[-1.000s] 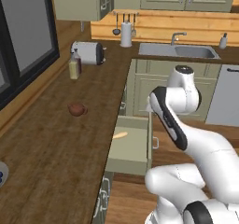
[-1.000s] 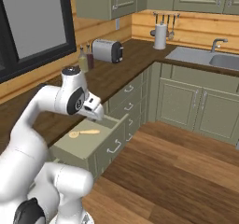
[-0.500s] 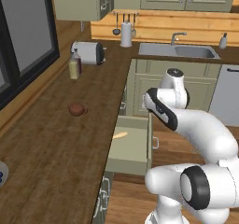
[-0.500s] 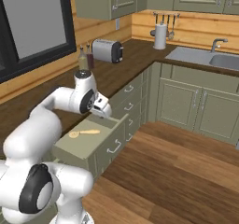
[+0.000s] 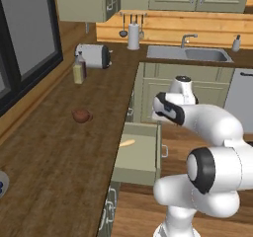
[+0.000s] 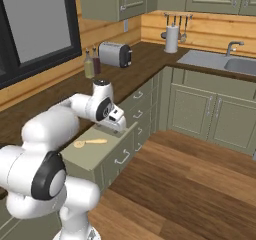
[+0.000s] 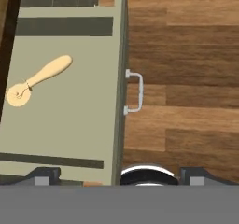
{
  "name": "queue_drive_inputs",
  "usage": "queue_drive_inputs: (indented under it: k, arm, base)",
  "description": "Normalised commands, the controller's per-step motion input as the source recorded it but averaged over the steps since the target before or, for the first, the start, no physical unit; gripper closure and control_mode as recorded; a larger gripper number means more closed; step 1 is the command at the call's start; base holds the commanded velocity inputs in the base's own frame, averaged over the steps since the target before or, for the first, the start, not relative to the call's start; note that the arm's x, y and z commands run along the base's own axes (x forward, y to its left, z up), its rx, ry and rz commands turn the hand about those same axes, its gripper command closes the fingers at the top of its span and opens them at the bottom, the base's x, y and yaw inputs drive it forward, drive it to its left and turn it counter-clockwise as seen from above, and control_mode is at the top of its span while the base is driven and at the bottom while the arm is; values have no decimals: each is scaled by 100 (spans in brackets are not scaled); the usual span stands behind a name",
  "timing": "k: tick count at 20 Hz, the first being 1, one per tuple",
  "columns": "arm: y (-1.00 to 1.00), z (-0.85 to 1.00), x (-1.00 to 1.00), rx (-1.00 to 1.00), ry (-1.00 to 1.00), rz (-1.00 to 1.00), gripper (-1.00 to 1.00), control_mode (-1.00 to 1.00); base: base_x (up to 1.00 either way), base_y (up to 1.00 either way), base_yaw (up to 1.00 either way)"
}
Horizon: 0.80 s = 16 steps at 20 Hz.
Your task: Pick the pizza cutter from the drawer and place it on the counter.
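- The counter (image 5: pixel 74 147) runs long and dark brown from about 7 o'clock up to 1 o'clock in my left base view, over pale green cabinets.
- The drawer (image 7: pixel 70 125) stands pulled out below the counter's edge; in my hand view it takes the left half, its front panel running up the middle and its bar handle (image 7: pixel 136 92) just right of centre, over the wooden floor (image 7: pixel 186 55).
- My gripper (image 6: pixel 116 123) hangs above the drawer's front end, near 9 o'clock of centre in the right base view. Its jaws are spread wide with nothing between them; the two dark finger tips (image 7: pixel 44 174) sit far apart at the bottom of my hand view.
- The pizza cutter (image 7: pixel 37 80) lies flat on the drawer floor, at about 10 o'clock in my hand view, disc toward 8 o'clock and handle toward 2 o'clock, well apart from my fingers.
- A brown round lump (image 5: pixel 81 115) rests on the counter, at 9 o'clock in the left base view.
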Motion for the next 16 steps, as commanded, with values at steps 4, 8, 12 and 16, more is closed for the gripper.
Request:
queue_drive_inputs:
  k: [4,8,12,16]
  arm:
    - [0,-92,16,-1,4,0,-100,-100]
    - [0,-52,2,-3,0,0,-100,-100]
    - [3,-33,10,-6,-2,0,-100,-100]
    - [3,-14,61,-9,0,0,-100,-100]
  base:
    - [0,0,0]
    - [0,0,0]
    - [0,0,0]
    - [0,0,0]
